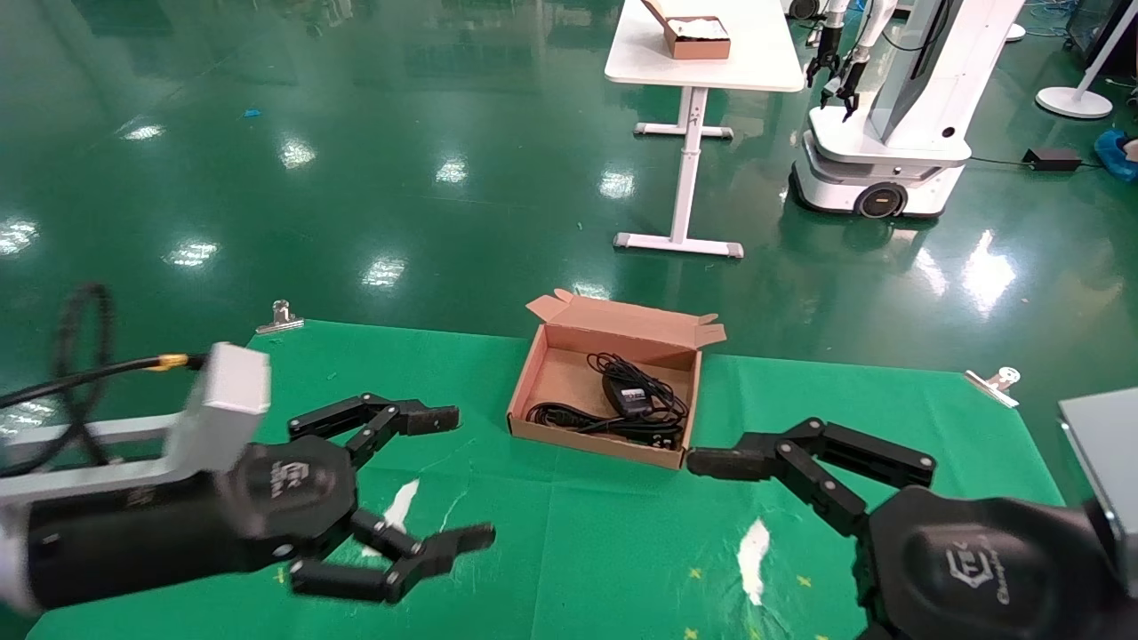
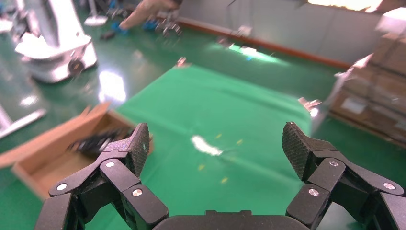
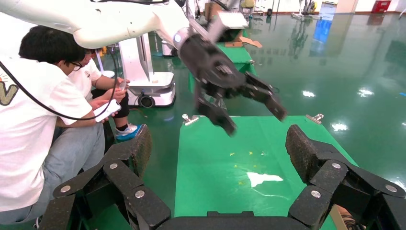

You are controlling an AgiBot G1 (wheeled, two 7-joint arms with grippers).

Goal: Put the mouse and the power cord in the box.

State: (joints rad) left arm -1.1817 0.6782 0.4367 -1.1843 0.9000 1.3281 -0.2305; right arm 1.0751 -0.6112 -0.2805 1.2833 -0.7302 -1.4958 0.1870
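The brown cardboard box (image 1: pixel 622 322) lies open on the green cloth ahead of me, between the two arms. Inside it the black mouse (image 1: pixel 629 395) lies among tangled black cables, with the thicker power cord (image 1: pixel 569 416) looped along the near wall. My left gripper (image 1: pixel 462 477) hovers open over the cloth left of the box, nothing between its pads (image 2: pixel 215 141). My right gripper (image 3: pixel 221 148) is open and empty too; one finger (image 1: pixel 711 462) reaches toward the box's near right corner. The left wrist view has the box (image 2: pixel 43 165) off to one side.
Metal clips (image 1: pixel 282 317) (image 1: pixel 996 382) pin the cloth's far corners, and white tears (image 1: pixel 754 547) mark its front. Behind stand a white table (image 1: pixel 702 71) with a smaller brown box (image 1: pixel 698 37) and another robot (image 1: pixel 889 133). People (image 3: pixel 48 110) sit beyond the cloth's left end.
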